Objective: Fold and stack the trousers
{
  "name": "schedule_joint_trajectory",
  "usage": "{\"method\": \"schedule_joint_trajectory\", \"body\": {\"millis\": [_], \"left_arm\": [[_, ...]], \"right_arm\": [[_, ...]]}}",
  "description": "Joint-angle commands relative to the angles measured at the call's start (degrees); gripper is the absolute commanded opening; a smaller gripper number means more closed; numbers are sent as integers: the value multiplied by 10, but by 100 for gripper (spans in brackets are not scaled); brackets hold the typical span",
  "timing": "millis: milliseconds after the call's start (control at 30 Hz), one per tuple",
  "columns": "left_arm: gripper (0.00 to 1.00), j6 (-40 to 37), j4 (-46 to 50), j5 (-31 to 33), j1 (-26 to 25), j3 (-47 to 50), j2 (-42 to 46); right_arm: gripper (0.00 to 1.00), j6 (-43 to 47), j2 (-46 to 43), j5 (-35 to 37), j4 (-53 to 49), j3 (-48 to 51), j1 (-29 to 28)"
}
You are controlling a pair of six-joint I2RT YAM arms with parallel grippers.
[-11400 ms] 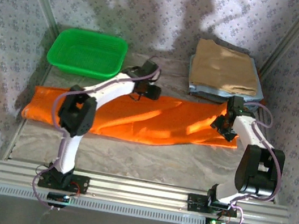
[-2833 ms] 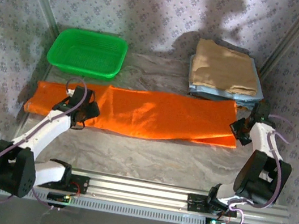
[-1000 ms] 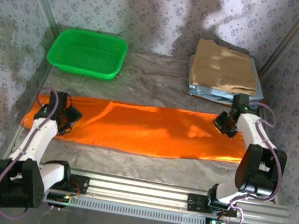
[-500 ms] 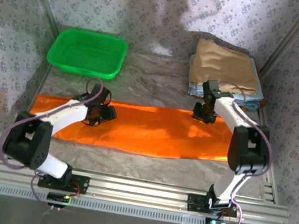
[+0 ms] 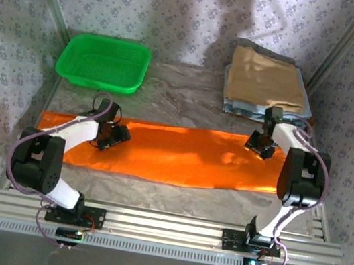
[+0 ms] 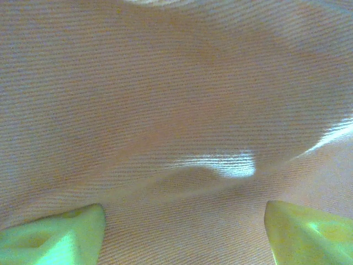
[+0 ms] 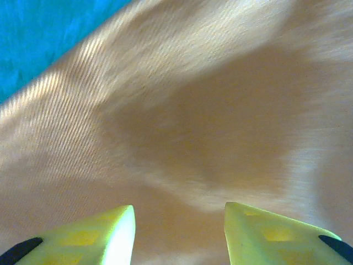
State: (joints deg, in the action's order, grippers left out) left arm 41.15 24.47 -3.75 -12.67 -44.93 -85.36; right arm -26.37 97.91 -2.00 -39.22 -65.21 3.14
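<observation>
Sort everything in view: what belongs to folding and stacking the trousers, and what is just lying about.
Belongs to the job:
orange trousers
left pincer
right pincer

Just lying about:
green basket
tan folded garment
light blue folded garments under it

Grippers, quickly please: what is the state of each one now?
Left gripper: open over the trousers, holding nothing.
Right gripper: open over the trousers, holding nothing.

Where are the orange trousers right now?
In the top view the trousers lie spread left to right across the table, nearer than the green basket at far left and the folded stack at far right.
</observation>
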Motion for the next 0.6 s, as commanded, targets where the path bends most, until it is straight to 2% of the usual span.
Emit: {"method": "schedule_joint_trajectory", "body": {"millis": [0, 200, 367, 500, 567], "left_arm": [[79, -13, 48, -1, 5, -8, 20], [85, -13, 74, -6, 5, -22, 66], [86, -12, 86, -8, 5, -23, 93], [86, -4, 85, -13, 5, -15, 116], [86, -1, 84, -13, 5, -9, 128]], "right_arm": [[62, -15, -51, 47, -16, 1, 40], [67, -59, -50, 99, -31, 41, 109], [78, -89, -53, 145, -30, 89, 154], [80, -90, -25, 155, -25, 96, 163], [88, -89, -2, 145, -21, 90, 166]]}}
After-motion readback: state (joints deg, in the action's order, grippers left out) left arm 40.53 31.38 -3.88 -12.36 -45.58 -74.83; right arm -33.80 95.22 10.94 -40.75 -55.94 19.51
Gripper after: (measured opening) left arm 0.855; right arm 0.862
